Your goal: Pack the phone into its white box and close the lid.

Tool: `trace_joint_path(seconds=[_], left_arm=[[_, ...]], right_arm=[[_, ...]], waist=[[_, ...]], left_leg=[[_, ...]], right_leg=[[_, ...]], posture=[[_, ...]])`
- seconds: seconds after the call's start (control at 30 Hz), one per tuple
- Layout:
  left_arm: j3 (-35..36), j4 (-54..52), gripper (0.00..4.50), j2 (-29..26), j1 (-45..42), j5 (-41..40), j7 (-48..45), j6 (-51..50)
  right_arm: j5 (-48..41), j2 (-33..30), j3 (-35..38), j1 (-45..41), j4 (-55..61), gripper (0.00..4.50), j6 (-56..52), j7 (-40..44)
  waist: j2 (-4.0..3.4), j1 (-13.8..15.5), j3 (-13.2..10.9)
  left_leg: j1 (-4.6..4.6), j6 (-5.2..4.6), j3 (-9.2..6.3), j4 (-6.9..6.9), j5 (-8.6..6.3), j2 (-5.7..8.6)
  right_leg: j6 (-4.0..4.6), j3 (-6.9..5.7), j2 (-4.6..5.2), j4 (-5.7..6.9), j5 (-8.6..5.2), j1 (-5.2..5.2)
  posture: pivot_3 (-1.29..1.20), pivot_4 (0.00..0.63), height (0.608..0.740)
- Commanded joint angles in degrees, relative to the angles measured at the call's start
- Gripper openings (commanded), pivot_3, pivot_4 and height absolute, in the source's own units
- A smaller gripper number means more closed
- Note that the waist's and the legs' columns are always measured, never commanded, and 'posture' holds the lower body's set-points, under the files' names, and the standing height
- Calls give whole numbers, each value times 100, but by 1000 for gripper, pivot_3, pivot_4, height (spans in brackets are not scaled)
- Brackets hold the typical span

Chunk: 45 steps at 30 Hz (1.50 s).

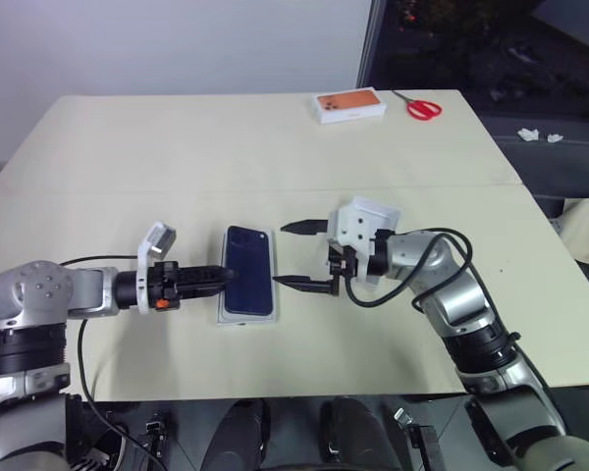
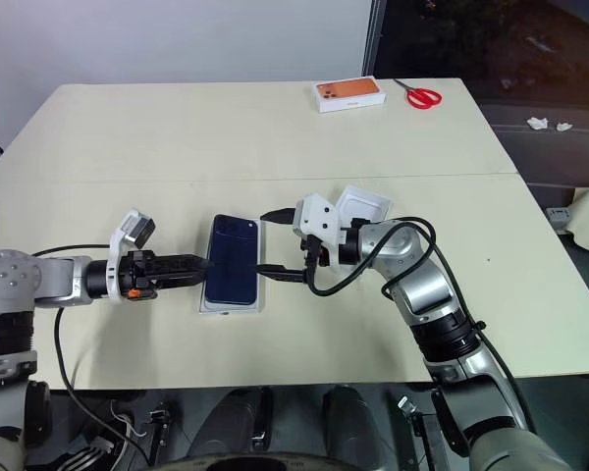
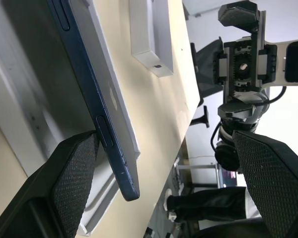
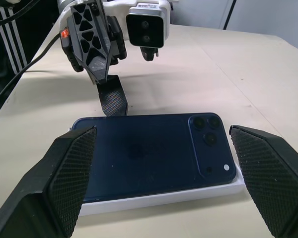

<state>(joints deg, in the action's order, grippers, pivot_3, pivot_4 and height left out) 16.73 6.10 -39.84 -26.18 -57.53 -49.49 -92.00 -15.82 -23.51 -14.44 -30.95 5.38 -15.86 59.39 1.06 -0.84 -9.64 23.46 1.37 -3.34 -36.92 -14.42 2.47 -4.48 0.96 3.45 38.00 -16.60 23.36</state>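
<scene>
Left eye view: phone [image 1: 249,271] lies lengthwise away from robot, camera end far, both end effectors apart.

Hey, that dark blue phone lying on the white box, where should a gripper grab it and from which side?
Grip the phone across its two long thin edges, near mid-length, away from the camera cluster. It lies tilted, back up, on the white box, its long sides facing the two arms, so a low sideways approach fits. The right gripper already stands open beside one long edge, fingers spread wide; the left gripper faces the other.
</scene>
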Motion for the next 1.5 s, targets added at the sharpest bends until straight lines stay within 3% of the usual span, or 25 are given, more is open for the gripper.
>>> trace_joint_path(seconds=[0.03, 0.4, 0.63, 0.73, 0.83, 0.9, 0.97, 1.07, 1.23, 1.5], left_arm=[[225, -56, 4473, -221, -84, -110, -68, -4], [420, -500, 4473, -853, 258, -457, -292, 103], [954, -320, 4473, -389, 62, -168, 342, 1157], [1011, -423, 4500, -202, 147, -209, 533, 1282], [1123, -467, 3592, 47, 200, -367, 820, 1170], [1180, -480, 2488, 152, 204, -435, 934, 1129], [1204, -509, 1579, 209, 225, -504, 969, 1112], [1132, -579, 60, 224, 291, -410, 1090, 1230], [799, -683, 60, 58, 528, 81, 1163, 1665], [304, -548, 60, 233, 657, 1105, 1604, 2673]], right_arm=[[15, 41, 5, -128, 62, 4500, 135, -4], [53, 87, -9, -190, -18, 4500, 146, 28], [-54, 233, 37, -201, -41, 4500, -167, -119], [-56, 382, 15, -182, 12, 3646, -305, -265], [44, 536, -46, -154, 21, 2104, -340, -466], [102, 577, -67, -152, -1, 917, -326, -538], [157, 565, -89, -167, -36, 20, -284, -576], [239, 533, -99, -191, -126, 0, -212, -601], [1320, 201, -646, -237, -691, 0, 397, -809], [2293, 494, -1105, -268, -1126, 0, 525, -1559]], waist=[[0, -12, 0], [-2, -5, -1], [-2, 6, -1], [-2, 3, -1], [-2, -9, -1], [-2, -6, -1], [-1, -5, -1], [-1, -6, -1], [-2, -9, -1], [-1, -7, -1]], left_leg=[[0, 0, 0, 0, 0, 0], [0, 0, 1, 2, 0, 0], [0, 0, 0, 0, 0, 0], [0, -1, 1, 0, 0, 0], [0, -1, 2, 1, 0, 0], [0, -1, 1, 1, -1, 0], [0, -1, 2, 0, -1, 0], [0, -1, 2, 0, -1, 0], [-1, -1, 2, 0, 0, 1], [0, 3, 4, 1, 2, 1]], right_leg=[[0, 0, 0, 0, 0, 1], [1, 2, 0, -1, -1, 1], [1, 1, 1, -1, 0, 0], [1, 2, 1, -1, 0, 1], [0, 2, 1, 0, 0, 2], [0, 1, 0, 1, 0, 3], [0, 2, 0, 1, 0, 2], [0, 2, 0, 0, 0, 1], [0, 1, -1, 0, 0, 2], [0, 2, -1, 1, 0, 4]], posture=[[0, 150, 740], [0, 150, 740], [0, 150, 740], [0, 150, 740], [0, 150, 740], [0, 150, 740], [0, 150, 740], [0, 150, 740], [0, 150, 740], [0, 150, 740]])
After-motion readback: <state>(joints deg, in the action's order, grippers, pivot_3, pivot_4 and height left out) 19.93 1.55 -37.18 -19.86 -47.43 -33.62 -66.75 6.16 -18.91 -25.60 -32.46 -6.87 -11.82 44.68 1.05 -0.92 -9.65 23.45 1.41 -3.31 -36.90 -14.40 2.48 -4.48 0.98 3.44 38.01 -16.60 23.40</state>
